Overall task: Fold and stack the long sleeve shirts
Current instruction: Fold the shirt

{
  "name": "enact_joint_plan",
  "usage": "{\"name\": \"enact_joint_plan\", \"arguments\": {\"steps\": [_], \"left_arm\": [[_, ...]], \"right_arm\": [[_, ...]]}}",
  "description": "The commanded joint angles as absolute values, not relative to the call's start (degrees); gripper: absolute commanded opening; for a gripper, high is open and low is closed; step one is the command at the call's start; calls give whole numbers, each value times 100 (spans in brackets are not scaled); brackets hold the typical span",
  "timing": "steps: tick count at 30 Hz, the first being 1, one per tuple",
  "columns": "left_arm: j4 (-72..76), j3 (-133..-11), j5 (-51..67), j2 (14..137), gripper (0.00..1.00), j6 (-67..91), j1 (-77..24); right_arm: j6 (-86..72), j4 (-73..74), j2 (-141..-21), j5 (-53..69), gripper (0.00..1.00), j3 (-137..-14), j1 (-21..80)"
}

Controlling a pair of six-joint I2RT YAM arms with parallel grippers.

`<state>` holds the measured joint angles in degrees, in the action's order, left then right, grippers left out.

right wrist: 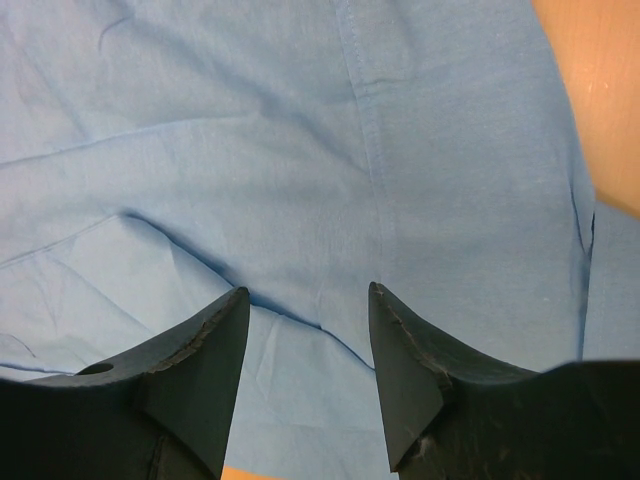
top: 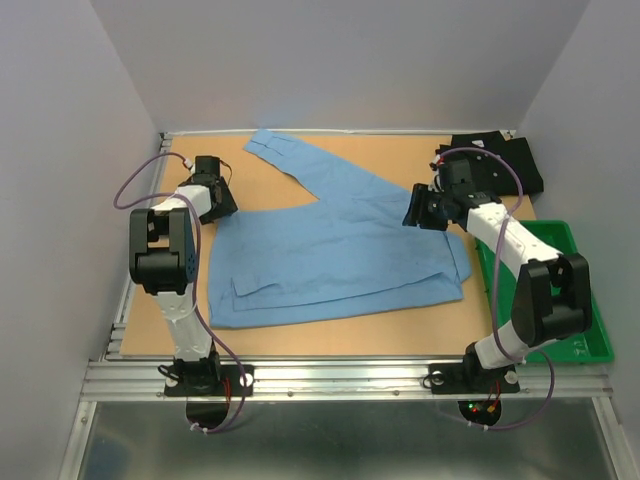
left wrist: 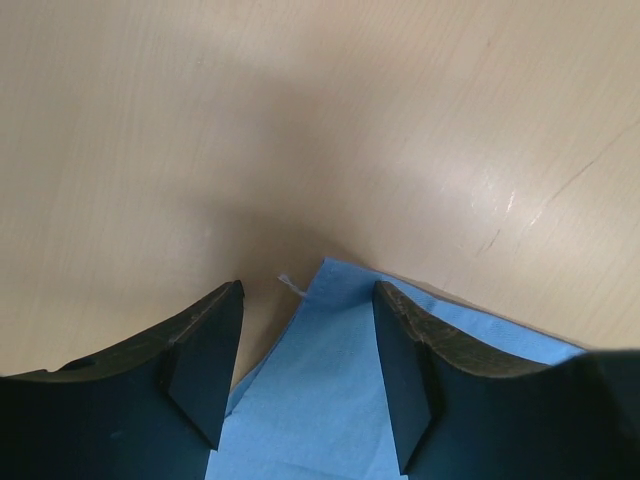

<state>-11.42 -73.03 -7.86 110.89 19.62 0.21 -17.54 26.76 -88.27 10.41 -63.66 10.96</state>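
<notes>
Tabletop [top: 390,150] in the top view carries the light blue shirt [top: 340,250], spread out flat; the black shirt [top: 508,160] lies off its far right side. In the left wrist view, the left fingers [left wrist: 205,370] stand open, straddling the blue shirt's corner. In the right wrist view, the right fingers [right wrist: 200,370] are parted over its cloth, gripping nothing.

The left arm [top: 165,255] rises from its base, folds at the elbow and reaches forward. Its left tool [left wrist: 305,292] is tipped down with the jaws spread wide and nothing pinched between them. The right arm [top: 520,250] stretches forward and inward, its right tool [right wrist: 308,292] likewise angled down and spread apart; whether either tool's tips touch what lies beneath is hard to tell.
</notes>
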Motion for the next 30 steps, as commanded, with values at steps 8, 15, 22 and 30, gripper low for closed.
{"name": "enact_joint_plan", "arguments": {"steps": [8, 15, 22, 30], "left_arm": [[-1520, -7330, -870, 11434, 50, 1942, -272], [-1626, -7471, -1081, 11610, 17, 1846, -281], [-1582, -7436, -1160, 11566, 4, 1740, -334], [-1512, -7304, -1274, 11531, 4, 1714, -439]], "right_arm": [[-1793, 2593, -8552, 1011, 56, -6196, 1116], [-1775, 2584, -8595, 941, 56, -6249, 1116], [-1495, 2584, -9149, 633, 56, -7116, 1099], [-1117, 2558, -10413, 544, 50, -8778, 870]]}}
